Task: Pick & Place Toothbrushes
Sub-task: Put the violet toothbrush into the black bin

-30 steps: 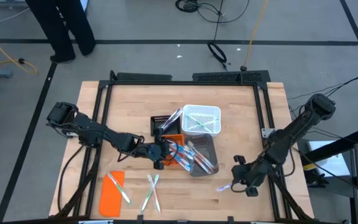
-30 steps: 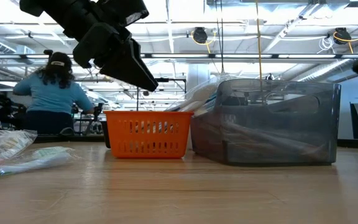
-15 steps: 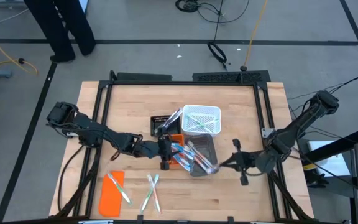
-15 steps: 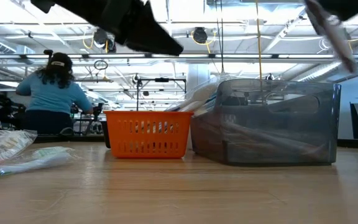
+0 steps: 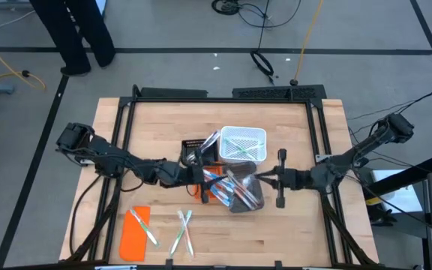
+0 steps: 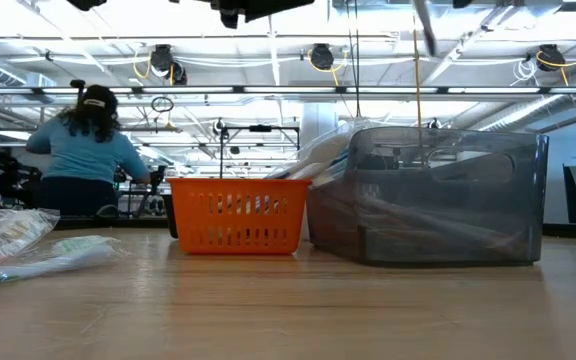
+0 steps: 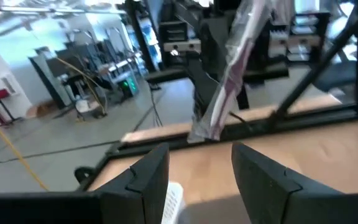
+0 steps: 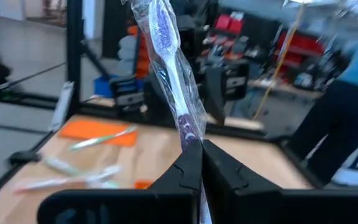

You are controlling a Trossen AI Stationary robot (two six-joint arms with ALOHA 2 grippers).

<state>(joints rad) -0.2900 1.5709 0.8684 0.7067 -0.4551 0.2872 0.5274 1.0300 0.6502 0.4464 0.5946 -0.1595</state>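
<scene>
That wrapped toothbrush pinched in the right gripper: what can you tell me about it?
The toothbrush in clear crinkled wrapping has a whitish handle with purple accents, seen through shiny plastic film. The right gripper is shut on its lower end, so it stands up out of the fingers, leaning slightly. Nothing else touches it. Seen from above, the gripper holds it beside the smoky grey plastic bin; the left wrist camera sees it too, hanging in the air.

The high view looks straight down on the whole tabletop. The low view sits at tabletop height, close in front of the orange basket and grey bin, which the high view shares. Each wrist view looks forward past its own gripper, toward the other arm and room.
</scene>
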